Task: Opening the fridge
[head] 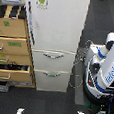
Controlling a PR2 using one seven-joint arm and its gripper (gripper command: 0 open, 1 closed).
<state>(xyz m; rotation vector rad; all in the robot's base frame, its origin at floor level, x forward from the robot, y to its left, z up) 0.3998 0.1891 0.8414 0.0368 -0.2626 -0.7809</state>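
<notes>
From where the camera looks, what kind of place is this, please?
Probably a robotics lab set up like a kitchen: a tall white fridge stands beside a tan wooden drawer cabinet, with a white robot and loose cables on a dark floor.

You see the robot [106,65] at the exterior view's right: a bulky white body with rounded shells, blue trim bands and a blue logo on its side panel, reading "fetch". Pale cables [79,65] loop along its flank, and its lower base [96,95] is dark.
</notes>
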